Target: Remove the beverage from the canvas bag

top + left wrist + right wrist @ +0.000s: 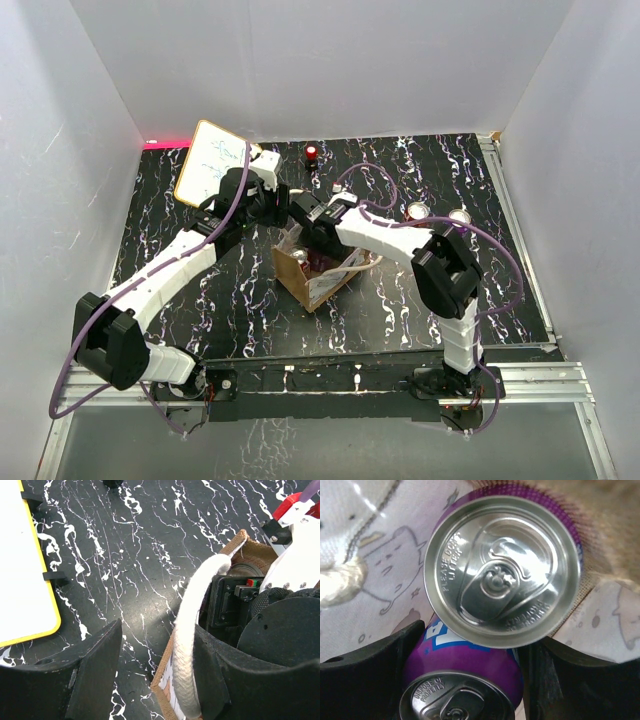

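Inside the canvas bag [385, 555], the right claw [477, 640] sets its jaws either side of the nearer purple can [465, 670], lid toward the wrist; whether they pinch it I cannot tell. A second can [502, 575] stands just beyond. Farther off, the left claw [155, 675], half open, brackets the bag's cream handle [187, 630].

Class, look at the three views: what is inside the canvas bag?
The canvas bag holds an upper purple can and a lower purple can, the lower between the jaws of the right gripper. Anything beneath them is covered.
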